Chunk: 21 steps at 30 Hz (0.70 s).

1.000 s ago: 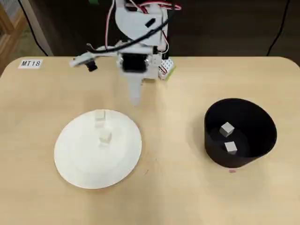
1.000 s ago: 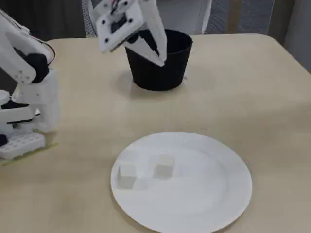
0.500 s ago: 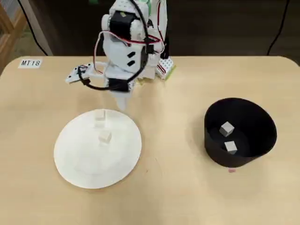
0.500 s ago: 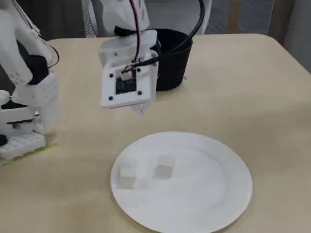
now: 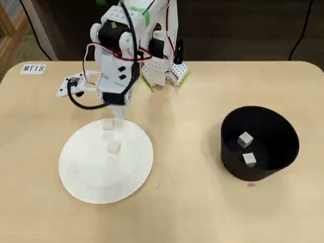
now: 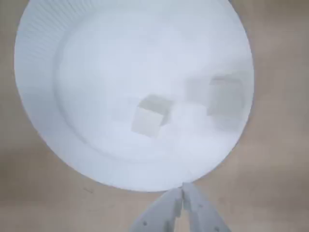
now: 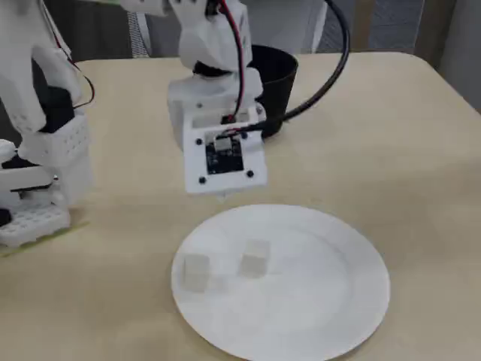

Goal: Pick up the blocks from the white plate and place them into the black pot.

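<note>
Two small off-white blocks point(image 5: 114, 148) point(image 5: 108, 124) lie on the white plate point(image 5: 91, 177); in the wrist view they show as one block point(image 6: 150, 114) near the middle and one point(image 6: 224, 96) by the rim of the plate point(image 6: 96, 58). My gripper point(image 6: 182, 191) hovers just outside the plate's edge, fingers pressed together, holding nothing. In the overhead view the gripper point(image 5: 116, 107) is at the plate's far rim. The black pot point(image 5: 283, 131) at the right holds two blocks point(image 5: 245, 138) point(image 5: 248, 159). In the fixed view the wrist hides most of the gripper point(image 7: 222, 195) above the plate point(image 7: 316, 301).
The arm's white base point(image 5: 162, 71) stands at the table's back edge. A label reading MT18 point(image 5: 33, 68) lies at the back left. In the fixed view the pot point(image 7: 276, 75) stands partly behind the arm, with a white base unit point(image 7: 37, 188) at the left.
The arm has swung left and lowered from mid-table to the plate's far rim. The blocks on the plate and in the pot have not moved.
</note>
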{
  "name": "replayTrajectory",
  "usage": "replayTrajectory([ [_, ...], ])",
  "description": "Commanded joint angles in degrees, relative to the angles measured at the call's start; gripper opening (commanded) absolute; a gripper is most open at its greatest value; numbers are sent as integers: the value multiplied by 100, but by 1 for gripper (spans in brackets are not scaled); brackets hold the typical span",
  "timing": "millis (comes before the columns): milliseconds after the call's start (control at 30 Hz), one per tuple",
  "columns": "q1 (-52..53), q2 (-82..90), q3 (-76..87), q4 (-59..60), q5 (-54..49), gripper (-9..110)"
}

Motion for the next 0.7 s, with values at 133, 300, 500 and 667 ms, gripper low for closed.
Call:
replayTrajectory([
  [133, 0, -773, -870, 343, -185, -2],
  [300, 9, -1160, -870, 325, 26, -2],
  [500, 88, -1292, -861, 246, 431, 5],
  [667, 176, -984, -686, 9, 624, 24],
])
